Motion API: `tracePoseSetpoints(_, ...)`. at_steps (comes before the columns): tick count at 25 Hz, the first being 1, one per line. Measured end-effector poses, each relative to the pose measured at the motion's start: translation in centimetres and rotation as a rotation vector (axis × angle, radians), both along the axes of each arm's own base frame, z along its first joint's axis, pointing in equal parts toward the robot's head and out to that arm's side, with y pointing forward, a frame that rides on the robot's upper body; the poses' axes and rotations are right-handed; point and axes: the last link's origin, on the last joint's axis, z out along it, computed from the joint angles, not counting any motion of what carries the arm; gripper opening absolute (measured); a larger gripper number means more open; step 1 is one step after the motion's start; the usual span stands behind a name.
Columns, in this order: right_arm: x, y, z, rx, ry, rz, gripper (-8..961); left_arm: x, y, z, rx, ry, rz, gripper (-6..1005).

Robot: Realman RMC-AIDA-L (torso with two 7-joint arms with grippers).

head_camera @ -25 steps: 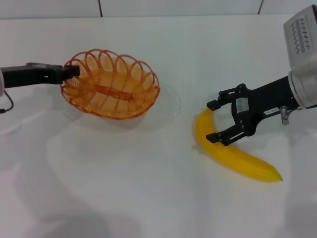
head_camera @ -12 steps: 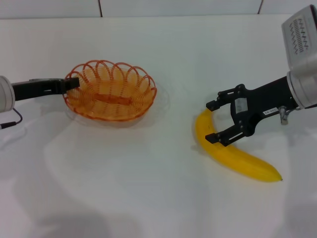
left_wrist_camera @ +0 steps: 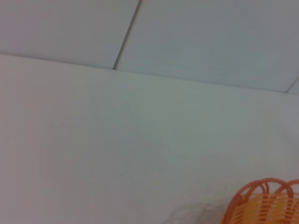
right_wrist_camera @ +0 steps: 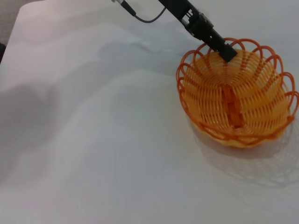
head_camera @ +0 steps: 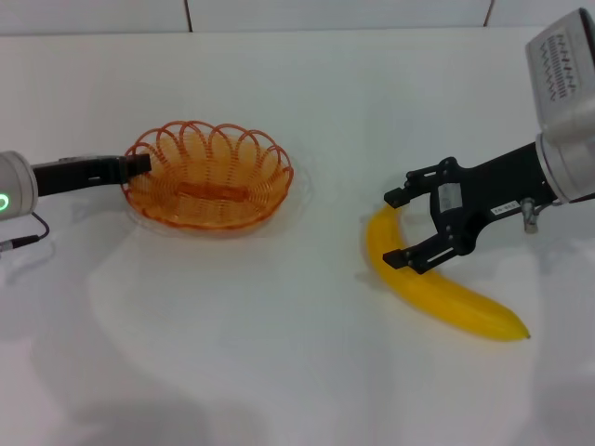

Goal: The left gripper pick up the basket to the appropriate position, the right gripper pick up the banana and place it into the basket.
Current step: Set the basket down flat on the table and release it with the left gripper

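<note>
L hand [head_camera: 139, 164] lay low, reaching sideways, clamped on basket [head_camera: 209, 177] rim; R hand [head_camera: 402, 227] angled down, fingers wide, hovering over banana [head_camera: 437, 288] on table [head_camera: 279, 344]

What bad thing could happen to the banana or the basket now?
The left gripper pinches only the basket rim at one end, so the basket might tip or slip. The right gripper is open above the banana near its top end, not its middle; lifted there, the long end could droop, swing or slide out.
</note>
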Motion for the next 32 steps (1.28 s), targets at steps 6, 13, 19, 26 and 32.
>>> tracePoseSetpoints(6,-0.1,0.1,0.0,0.001,0.002,0.002,893,0.3,0.0,-0.6,-0.007,-0.006,-0.014,86)
tracePoseSetpoints(13,-0.2,0.1,0.0,0.0,0.002,0.004,893,0.5,0.1,-0.7,0.0,-0.011,-0.025,86)
tracePoseSetpoints(19,-0.2,0.1,0.0,0.003,0.004,0.003,893,0.6,0.1,-0.8,0.007,-0.027,-0.027,86)
tracePoseSetpoints(26,-0.3,0.2,0.0,0.002,0.003,0.006,894,0.8,0.1,-1.1,0.0,-0.034,-0.027,87)
tracePoseSetpoints(32,-0.3,0.2,0.0,0.002,0.004,0.006,894,1.0,0.1,-1.5,-0.012,-0.028,-0.039,87)
